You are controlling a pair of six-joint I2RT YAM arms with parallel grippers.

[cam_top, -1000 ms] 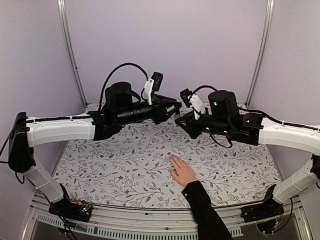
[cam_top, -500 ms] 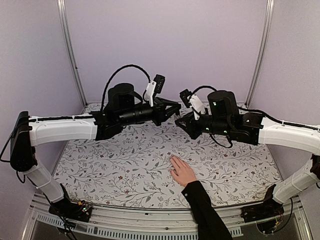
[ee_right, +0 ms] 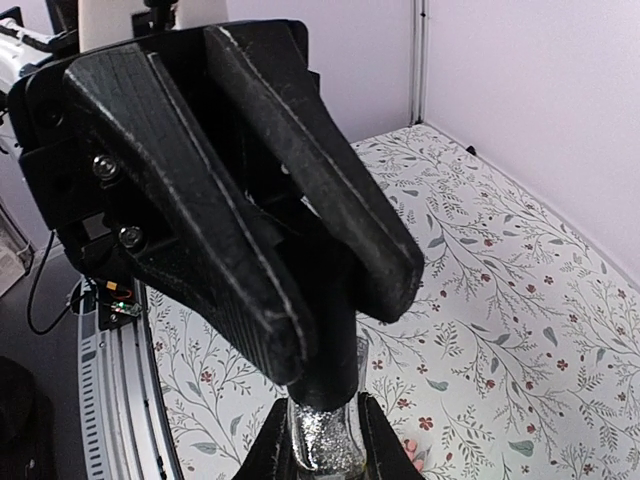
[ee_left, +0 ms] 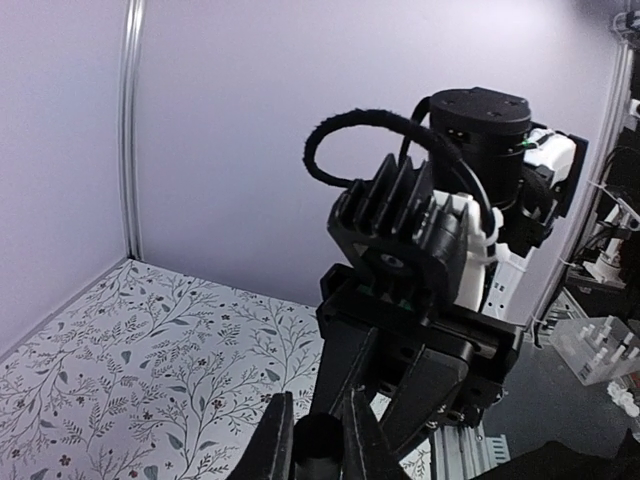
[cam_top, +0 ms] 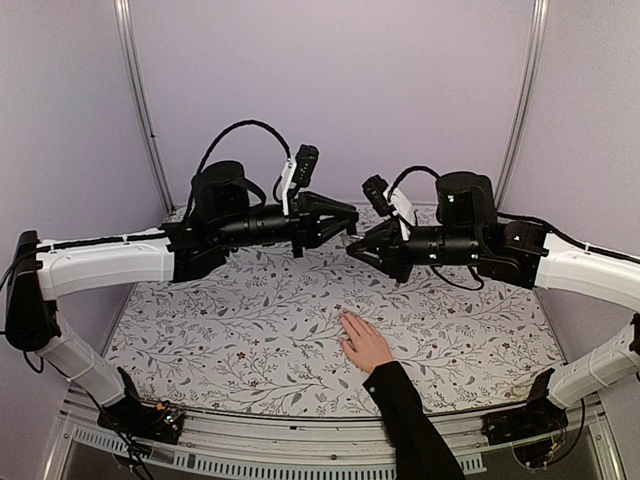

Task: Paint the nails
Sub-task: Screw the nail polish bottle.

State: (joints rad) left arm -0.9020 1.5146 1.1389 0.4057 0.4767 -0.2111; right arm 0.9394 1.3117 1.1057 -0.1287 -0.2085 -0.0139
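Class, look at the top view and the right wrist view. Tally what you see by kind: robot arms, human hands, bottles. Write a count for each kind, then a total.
Robot arms: 2 (left arm, right arm)
Human hand: 1
Bottle: 1
Total: 4
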